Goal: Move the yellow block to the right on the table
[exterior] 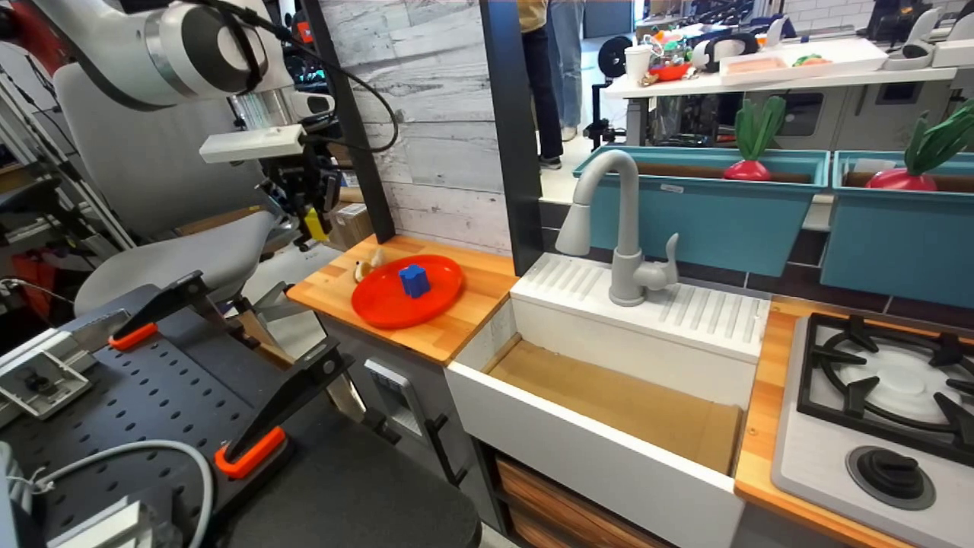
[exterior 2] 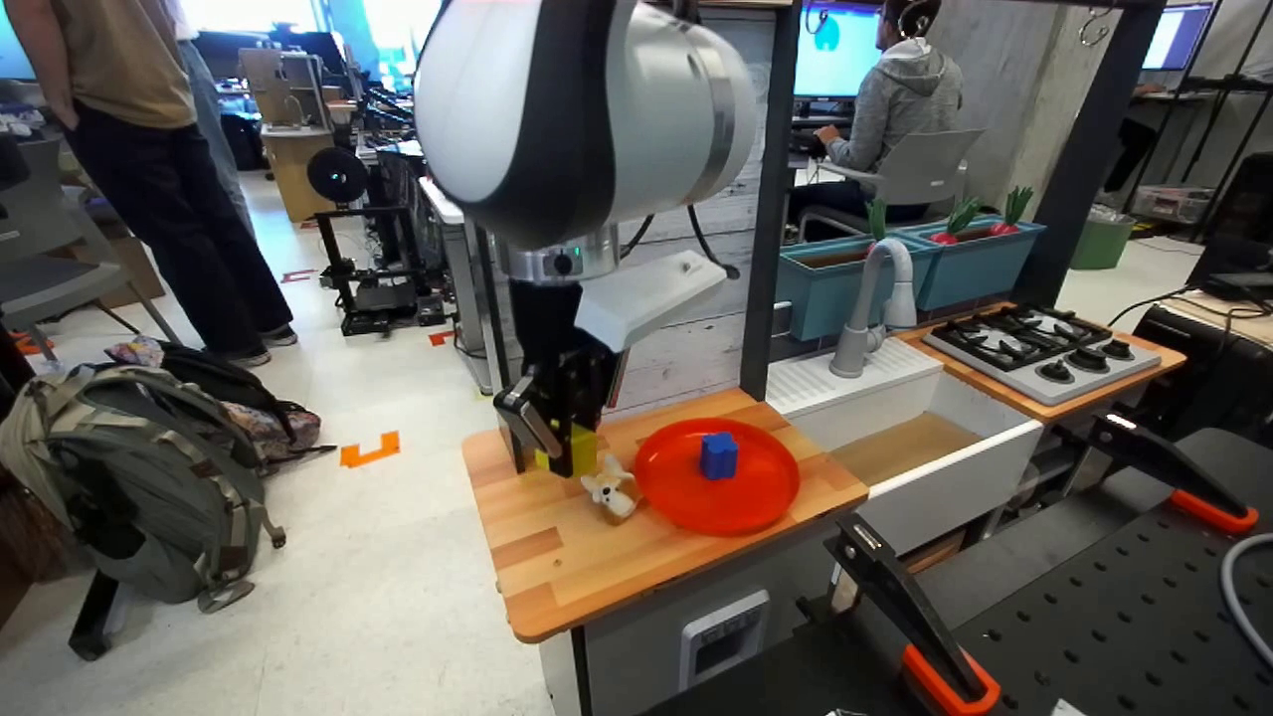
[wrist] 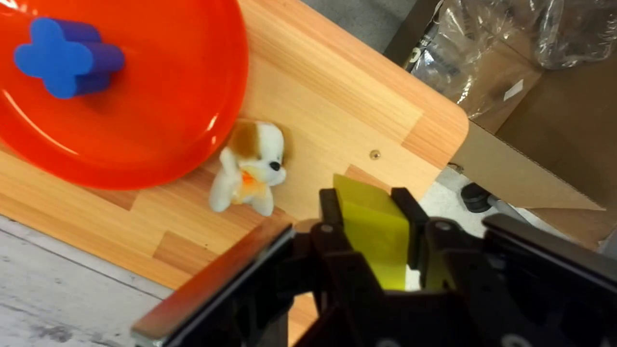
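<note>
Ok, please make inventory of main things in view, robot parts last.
yellow block: one, yellow, between the jaws
table: two parts, tan, flanking the sink
plate: one, red-orange, on the table
blue block: one, blue, on the plate
toy dog: one, white-brown, beside the plate
sink: one, white, between table parts
faucet: one, grey, behind sink
stove: one, grey-black, across sink from plate
planters: two, teal, behind sink and stove
arm: one, white-black, at table's end
jaws: one pair, black, below arm, gripping yellow block

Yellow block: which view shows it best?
The wrist view: the yellow block appears largest there, gripped in the pincer. Both exterior views show it much smaller; in an exterior view a finger partly covers it.
</note>
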You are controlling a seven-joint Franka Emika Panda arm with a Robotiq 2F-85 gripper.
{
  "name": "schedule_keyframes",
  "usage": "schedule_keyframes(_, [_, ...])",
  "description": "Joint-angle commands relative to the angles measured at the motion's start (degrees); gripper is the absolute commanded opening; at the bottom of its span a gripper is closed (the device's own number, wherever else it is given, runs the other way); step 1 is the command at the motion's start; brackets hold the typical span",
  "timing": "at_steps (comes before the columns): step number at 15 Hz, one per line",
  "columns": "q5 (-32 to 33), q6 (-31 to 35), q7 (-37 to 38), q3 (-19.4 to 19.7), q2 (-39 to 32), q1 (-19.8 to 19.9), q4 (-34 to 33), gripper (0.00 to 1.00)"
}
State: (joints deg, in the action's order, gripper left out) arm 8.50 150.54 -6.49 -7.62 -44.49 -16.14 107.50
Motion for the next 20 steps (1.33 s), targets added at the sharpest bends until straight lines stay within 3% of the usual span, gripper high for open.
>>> schedule_keyframes(1, [-0.1,1.48,0.38,0.62,7.96,3.44,8.46,0.08])
schedule_keyframes(9, [-1.4,9.89,-3.05,3.41,13.9,14.53,18.88,0.08])
schedule_keyframes(14, [-5.2,12.3,-8.94,1.48,10.73,23.83,17.38,0.08])
schedule_keyframes(20, [-6.39,10.18,-10.16,2.24,5.18,27.36,11.52,0.08])
